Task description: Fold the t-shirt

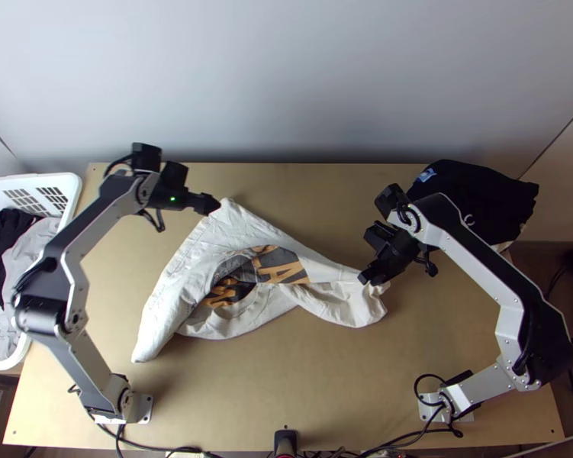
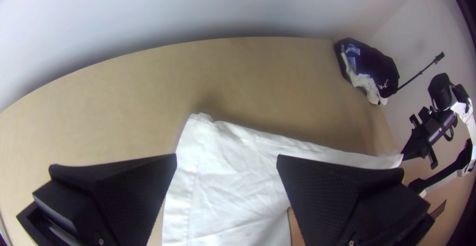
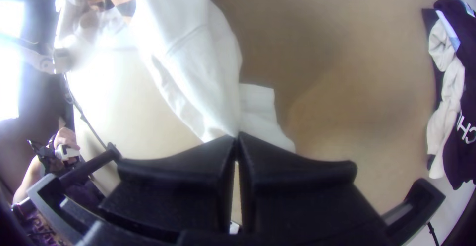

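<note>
T-shirt [image 1: 175, 278] has its far corner just past your wide-open, empty left gripper [image 2: 226, 157] — your right gripper [image 3: 237, 136] pinches its other end.

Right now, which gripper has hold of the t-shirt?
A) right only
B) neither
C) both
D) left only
A: the right gripper is closed with the cloth of the t-shirt pinched at its tips, while the left gripper stands wide open.
</note>
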Robot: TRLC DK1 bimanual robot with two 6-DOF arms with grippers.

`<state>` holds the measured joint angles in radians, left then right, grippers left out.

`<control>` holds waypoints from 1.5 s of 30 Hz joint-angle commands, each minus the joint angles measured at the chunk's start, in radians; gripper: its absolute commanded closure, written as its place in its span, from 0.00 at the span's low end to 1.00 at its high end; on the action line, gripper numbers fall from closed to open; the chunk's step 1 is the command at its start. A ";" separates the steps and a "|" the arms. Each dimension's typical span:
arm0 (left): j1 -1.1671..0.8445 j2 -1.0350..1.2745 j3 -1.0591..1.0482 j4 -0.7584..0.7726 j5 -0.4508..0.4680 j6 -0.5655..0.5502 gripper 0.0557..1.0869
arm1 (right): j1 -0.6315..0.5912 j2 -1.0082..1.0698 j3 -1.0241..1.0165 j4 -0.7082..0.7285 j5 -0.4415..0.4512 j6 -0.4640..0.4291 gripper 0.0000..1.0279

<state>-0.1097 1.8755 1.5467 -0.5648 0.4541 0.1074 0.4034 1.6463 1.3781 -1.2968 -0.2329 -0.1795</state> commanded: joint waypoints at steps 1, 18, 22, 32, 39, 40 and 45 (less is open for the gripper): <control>-0.070 0.162 0.115 0.029 -0.043 -0.015 0.05 | -0.018 -0.037 -0.031 0.004 0.012 -0.008 0.97; -0.110 0.358 0.254 0.016 -0.098 -0.041 0.22 | -0.023 -0.048 -0.039 0.004 0.012 -0.011 0.97; -0.104 0.378 0.260 -0.006 -0.097 -0.041 0.73 | -0.025 -0.048 -0.037 0.004 0.012 -0.011 0.97; -0.062 0.223 0.239 -0.075 -0.072 -0.098 0.97 | -0.066 -0.089 0.003 0.004 0.017 -0.011 0.97; -0.027 -0.173 0.141 -0.086 -0.025 -0.212 0.97 | -0.071 -0.137 0.116 0.004 0.060 -0.014 0.97; -0.027 -0.231 0.125 -0.086 -0.025 -0.215 0.97 | -0.063 -0.141 0.144 0.004 0.076 -0.015 0.97; -0.008 -0.470 0.125 -0.084 -0.034 -0.236 0.97 | -0.014 -0.171 0.302 0.004 0.152 -0.023 0.97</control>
<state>-0.1444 1.7092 1.7012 -0.6434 0.4187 -0.0837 0.3515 1.5131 1.5166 -1.2957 -0.1532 -0.1921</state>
